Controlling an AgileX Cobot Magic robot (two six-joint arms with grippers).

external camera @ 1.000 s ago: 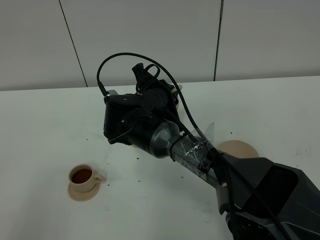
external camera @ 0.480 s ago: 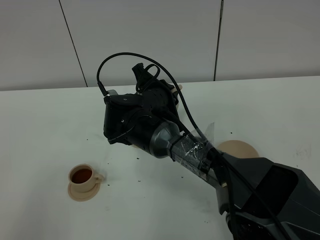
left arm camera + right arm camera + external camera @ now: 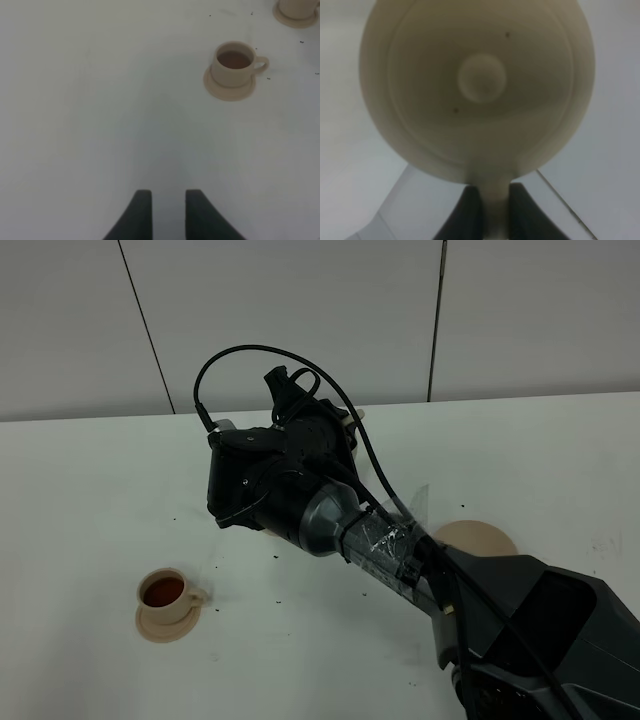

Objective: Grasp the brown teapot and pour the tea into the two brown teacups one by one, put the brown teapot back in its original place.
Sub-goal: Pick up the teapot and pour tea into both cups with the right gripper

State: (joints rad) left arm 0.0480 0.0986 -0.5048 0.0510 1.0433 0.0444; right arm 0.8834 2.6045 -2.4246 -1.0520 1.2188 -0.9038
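A white bench (image 3: 90, 470) fills the lower part of the high view, dotted with small dark specks around the middle, and behind it stands a pale grey wall (image 3: 300, 310) split by thin dark seams. The right arm (image 3: 400, 550) reaches across the bench from the near right corner, and its black wrist hides most of what it carries. In the right wrist view the right gripper (image 3: 490, 207) is clamped on the loop handle of the teapot (image 3: 477, 87), whose domed lid and knob face the camera. A cup (image 3: 165, 592) full of dark tea sits on its saucer at the near left of the bench. A second cup (image 3: 297, 7) shows only at the edge of the left wrist view. The wide empty saucer (image 3: 478, 537) lies just beside the right arm. The left gripper (image 3: 167, 215) hangs over bare bench, its fingers a little apart, holding nothing.
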